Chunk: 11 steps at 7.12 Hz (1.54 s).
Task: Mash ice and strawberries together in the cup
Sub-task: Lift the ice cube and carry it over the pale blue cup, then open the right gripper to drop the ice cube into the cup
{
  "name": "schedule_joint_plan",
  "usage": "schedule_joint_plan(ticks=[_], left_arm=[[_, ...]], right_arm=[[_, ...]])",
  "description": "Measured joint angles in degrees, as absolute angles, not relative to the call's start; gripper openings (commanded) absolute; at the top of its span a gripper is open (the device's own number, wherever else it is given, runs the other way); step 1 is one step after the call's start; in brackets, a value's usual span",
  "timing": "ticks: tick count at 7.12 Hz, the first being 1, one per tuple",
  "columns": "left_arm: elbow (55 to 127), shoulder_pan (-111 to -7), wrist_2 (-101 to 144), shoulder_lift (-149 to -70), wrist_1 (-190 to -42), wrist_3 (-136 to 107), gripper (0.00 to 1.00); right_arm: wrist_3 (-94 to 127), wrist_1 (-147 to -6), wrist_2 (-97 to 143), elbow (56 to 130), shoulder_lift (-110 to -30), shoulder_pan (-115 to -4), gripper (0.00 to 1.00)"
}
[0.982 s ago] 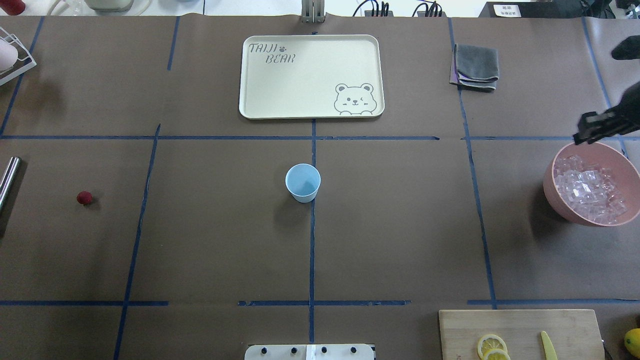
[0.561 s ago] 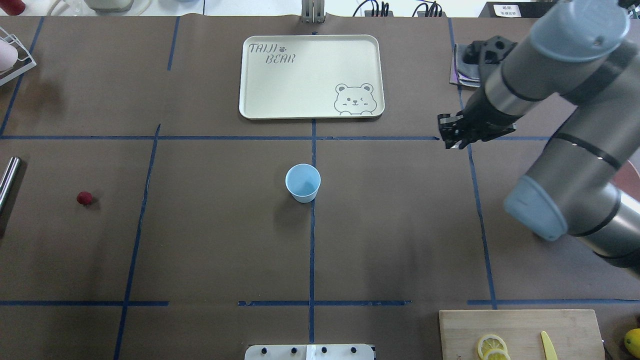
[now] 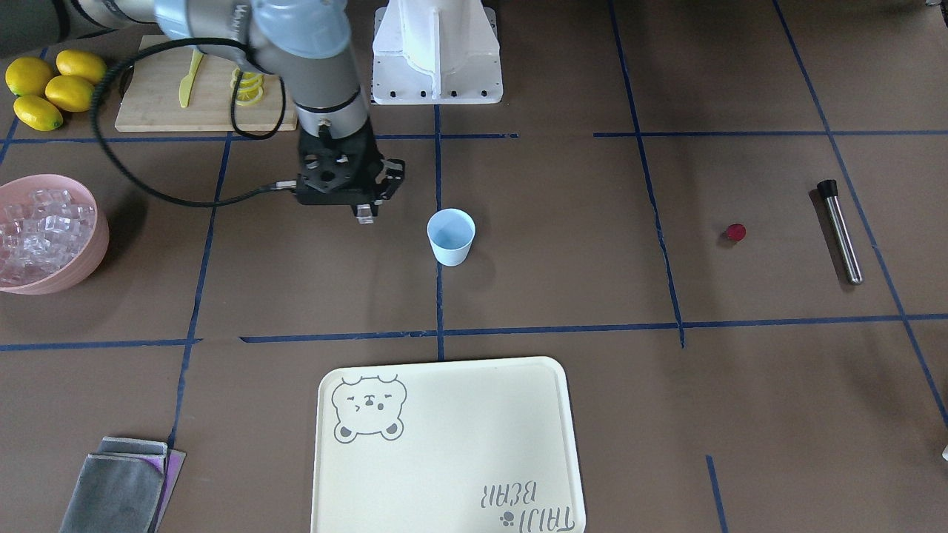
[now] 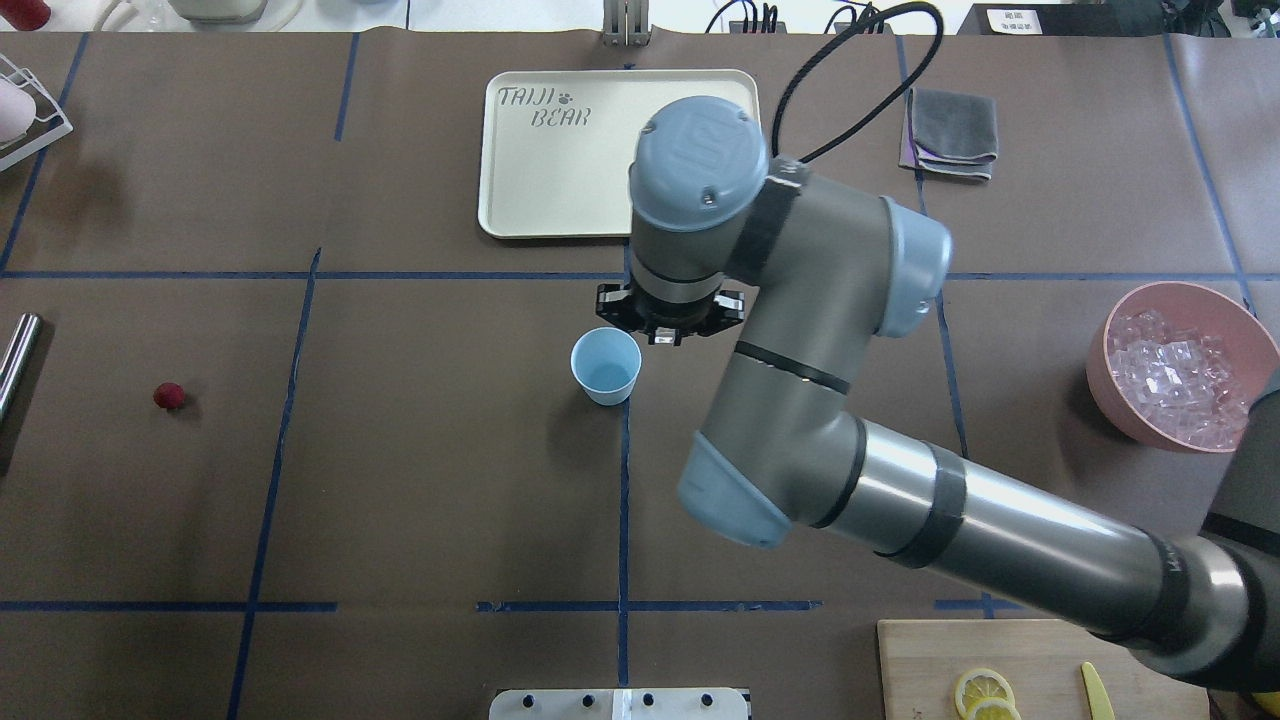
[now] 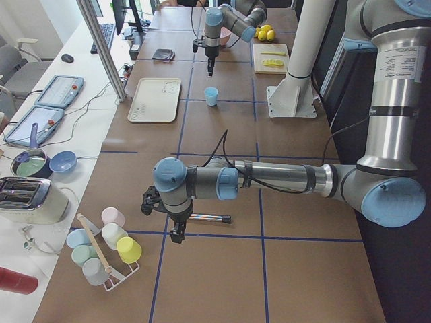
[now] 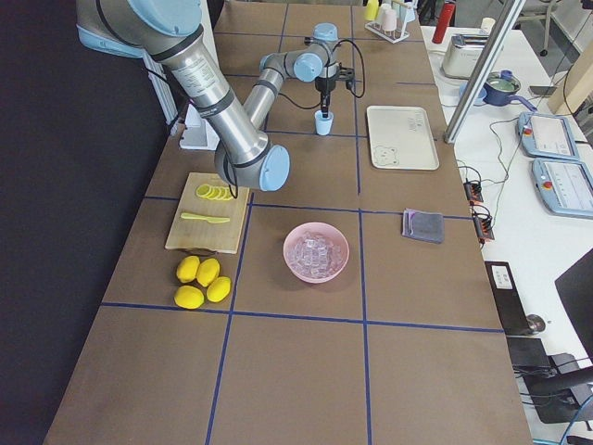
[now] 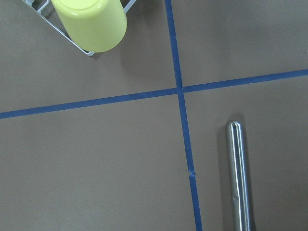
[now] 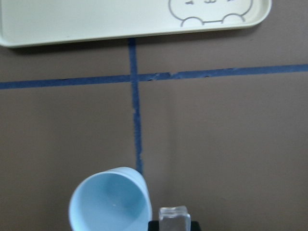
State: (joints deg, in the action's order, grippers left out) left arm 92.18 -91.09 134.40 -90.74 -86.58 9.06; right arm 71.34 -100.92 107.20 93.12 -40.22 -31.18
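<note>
The pale blue cup (image 4: 606,365) stands upright at the table's middle, and its inside looks bare in the right wrist view (image 8: 109,203). My right gripper (image 3: 364,215) hangs just beside the cup's rim, shut on one clear ice cube (image 8: 173,215). More ice fills the pink bowl (image 4: 1135,415) at the right. The red strawberry (image 4: 169,396) lies alone far to the left. My left gripper (image 5: 174,229) shows only in the exterior left view, low beside a steel rod (image 7: 239,178); I cannot tell if it is open or shut.
A cream bear tray (image 4: 620,150) lies behind the cup, and a folded grey cloth (image 4: 952,132) lies at the back right. The cutting board (image 3: 159,89) holds lemon slices and a yellow knife, with whole lemons (image 3: 52,85) beside it. A rack of coloured cups (image 5: 108,252) stands at the left end.
My right arm has swung left from above the pink bowl to just beside the cup. The cup and strawberry have not moved.
</note>
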Motion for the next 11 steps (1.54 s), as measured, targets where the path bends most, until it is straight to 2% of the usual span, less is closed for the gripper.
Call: schedule_joint_plan(ticks=[2, 4, 5, 6, 7, 8, 11], left_arm=[[92.1, -91.1, 134.5, -90.8, -86.6, 8.5, 1.0], [92.2, -91.1, 134.5, -90.8, -86.6, 8.2, 1.0], [92.2, -91.1, 134.5, -90.7, -86.6, 8.2, 1.0], [92.2, -91.1, 134.5, -90.8, -86.6, 8.2, 1.0], [92.2, -91.1, 134.5, -90.8, -86.6, 8.2, 1.0], [92.2, -91.1, 134.5, -90.8, -86.6, 8.2, 1.0], [92.3, -91.1, 134.5, -90.8, -86.6, 8.2, 1.0]], right_arm=[[73.3, -100.6, 105.2, 87.5, -35.8, -28.6, 0.03], [73.6, -100.5, 104.8, 86.4, -35.1, -28.0, 0.04], [73.6, -100.5, 104.8, 86.3, -35.0, -28.0, 0.08], [73.6, -100.5, 104.8, 86.3, -35.0, -28.0, 0.26], [73.5, -100.5, 104.8, 86.3, -34.9, -28.0, 0.58], [73.4, -100.5, 104.8, 86.3, -34.9, -28.2, 0.7], [73.3, -100.5, 104.8, 86.4, -34.9, -28.7, 0.7]])
